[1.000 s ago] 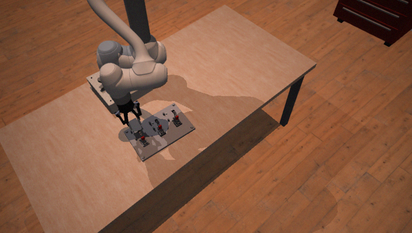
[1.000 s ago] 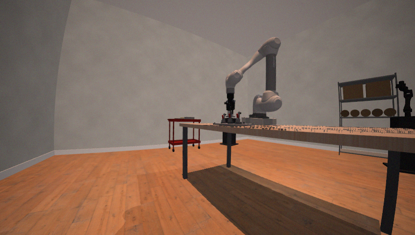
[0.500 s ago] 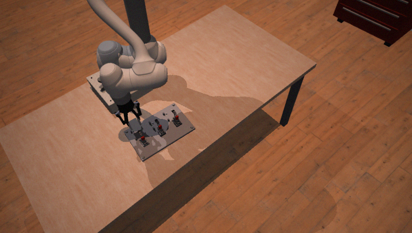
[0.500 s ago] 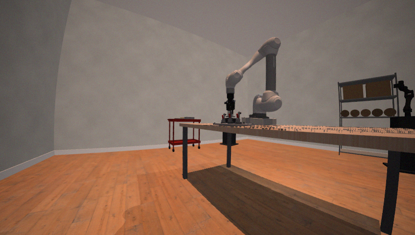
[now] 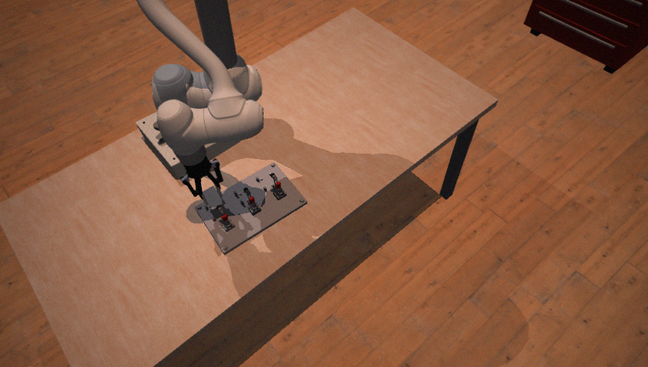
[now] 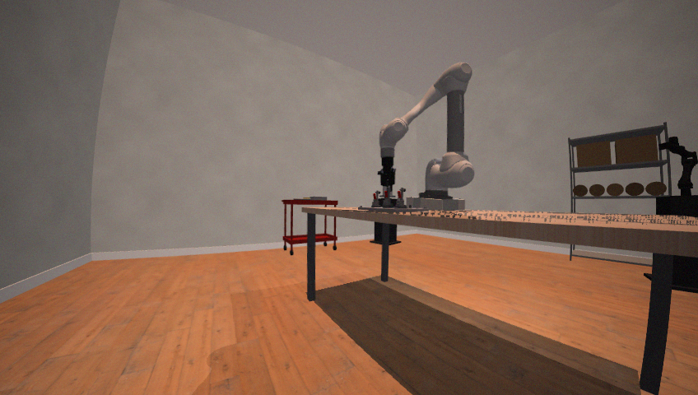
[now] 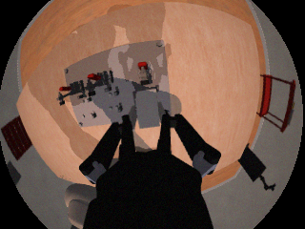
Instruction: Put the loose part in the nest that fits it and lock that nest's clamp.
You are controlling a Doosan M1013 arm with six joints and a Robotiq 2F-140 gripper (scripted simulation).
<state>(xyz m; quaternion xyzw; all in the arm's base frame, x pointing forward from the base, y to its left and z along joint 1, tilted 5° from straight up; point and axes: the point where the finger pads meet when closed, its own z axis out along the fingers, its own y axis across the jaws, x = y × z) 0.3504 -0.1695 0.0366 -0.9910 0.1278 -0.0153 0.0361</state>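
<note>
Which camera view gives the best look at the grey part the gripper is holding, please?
The wrist view: the grey part fills the gap between the gripper's fingers, right over the fixture plate. The top view shows it as a small grey square below the gripper. In the exterior view it is too small to make out.

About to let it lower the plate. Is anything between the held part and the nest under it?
Nothing visible. The tool holds the grey part over the fixture's end nest; that nest's red-handled clamp stands beside it, toward the fixture's front edge. Whether its bar overhangs the pads is too small to tell.
</note>
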